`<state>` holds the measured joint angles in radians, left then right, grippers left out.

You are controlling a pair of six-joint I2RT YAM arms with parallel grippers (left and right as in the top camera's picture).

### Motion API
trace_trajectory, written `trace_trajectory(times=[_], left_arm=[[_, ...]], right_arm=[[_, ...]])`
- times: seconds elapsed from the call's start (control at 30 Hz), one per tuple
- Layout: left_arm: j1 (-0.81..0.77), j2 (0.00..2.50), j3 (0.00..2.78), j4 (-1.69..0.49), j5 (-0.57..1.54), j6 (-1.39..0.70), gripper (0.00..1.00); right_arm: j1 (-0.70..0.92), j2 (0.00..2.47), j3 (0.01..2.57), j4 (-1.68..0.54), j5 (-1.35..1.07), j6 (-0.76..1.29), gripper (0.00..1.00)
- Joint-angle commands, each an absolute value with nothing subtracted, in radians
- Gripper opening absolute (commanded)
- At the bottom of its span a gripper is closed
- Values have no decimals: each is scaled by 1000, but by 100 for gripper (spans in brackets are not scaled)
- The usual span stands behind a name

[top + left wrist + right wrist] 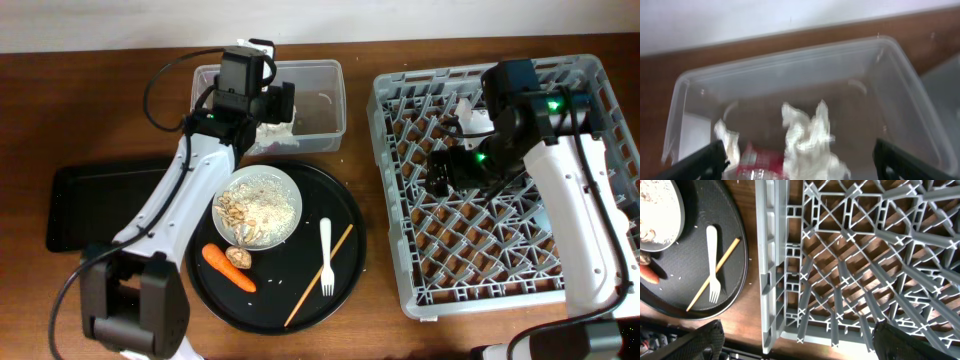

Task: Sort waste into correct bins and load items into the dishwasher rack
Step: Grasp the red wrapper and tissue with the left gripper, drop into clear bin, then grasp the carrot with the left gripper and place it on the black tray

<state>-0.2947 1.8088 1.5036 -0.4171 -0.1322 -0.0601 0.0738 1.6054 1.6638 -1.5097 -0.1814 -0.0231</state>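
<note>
My left gripper [272, 103] is open and empty above the clear tub [325, 70]. In the left wrist view [800, 172] its fingers are spread over crumpled white tissues [807, 137] and a red wrapper [760, 161] lying inside the tub [900, 65]. My right gripper [440, 172] is open and empty over the left part of the grey rack [590, 110]; the right wrist view [800, 347] shows it above the rack's front left corner [771, 280]. The white plate [285, 195] holds rice and scraps. A carrot [228, 268], fork [325, 257] and chopstick [318, 275] lie beside it.
The plate, carrot, fork and chopstick sit on a large round black tray [345, 215]. A shallow black rectangular tray [95, 205] lies at the far left. The fork [713, 262] and chopstick [715, 272] also show in the right wrist view. No bowl or cups can be made out.
</note>
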Motion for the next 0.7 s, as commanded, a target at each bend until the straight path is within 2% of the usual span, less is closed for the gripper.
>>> trace_trajectory(times=[0.0,0.03,0.13,0.23,0.37,0.67], left_arm=[[-288,1642,1533,-645,-134,-54,98],[-288,1579,1533,-841,-107,-65,99],[-287,1544,1532,-1228,-33,-85,99],[-285,1544,1517,-1432,-33,-334,99],[-285,1544,1513,-1479,-32,-484,99],[-262,1448,1326,-1427,-40,-566,99]], right_arm=[[78,1598,1664,-1513,-178,-22,98],[78,1598,1664,-1513,-178,-22,98],[78,1598,1664,-1512,-179,-22,98],[78,1598,1664,-1515,-179,-22,98],[78,1598,1664,-1515,-179,-22,98],[78,1598,1664,-1515,-179,-22,98]])
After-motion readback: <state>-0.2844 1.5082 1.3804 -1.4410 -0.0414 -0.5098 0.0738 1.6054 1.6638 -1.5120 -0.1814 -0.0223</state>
